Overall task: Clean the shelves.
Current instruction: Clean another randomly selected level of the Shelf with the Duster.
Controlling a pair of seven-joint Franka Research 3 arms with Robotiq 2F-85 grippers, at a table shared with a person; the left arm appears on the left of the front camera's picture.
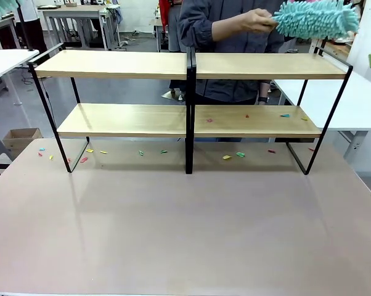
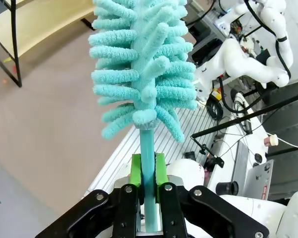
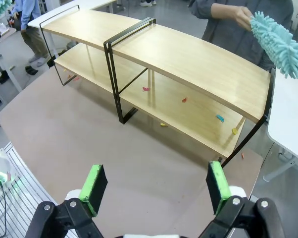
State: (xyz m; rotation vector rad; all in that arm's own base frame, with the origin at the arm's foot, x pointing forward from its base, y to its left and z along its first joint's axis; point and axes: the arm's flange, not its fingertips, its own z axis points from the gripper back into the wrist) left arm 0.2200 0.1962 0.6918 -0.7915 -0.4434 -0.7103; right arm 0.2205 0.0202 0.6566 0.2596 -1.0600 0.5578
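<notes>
The shelves (image 1: 188,65) stand across the far half of the brown table (image 1: 185,234), with small coloured scraps (image 1: 285,115) on the lower board and more scraps (image 1: 240,154) on the tabletop beneath. My left gripper (image 2: 148,168) is shut on the handle of a teal fluffy duster (image 2: 141,69), off the table's side near a shelf end (image 2: 40,25). My right gripper (image 3: 156,186) is open and holds nothing, above the table in front of the shelves (image 3: 188,64). Behind the shelves a person's hand (image 1: 259,21) holds a second teal duster (image 1: 315,18) above the top board's right end.
White tables stand at the left (image 1: 4,61) and right (image 1: 358,105) of the shelves. A cardboard box (image 1: 22,137) sits on the floor at left. Another person (image 3: 30,25) stands beyond the shelves' far end. The near half of the brown table is bare.
</notes>
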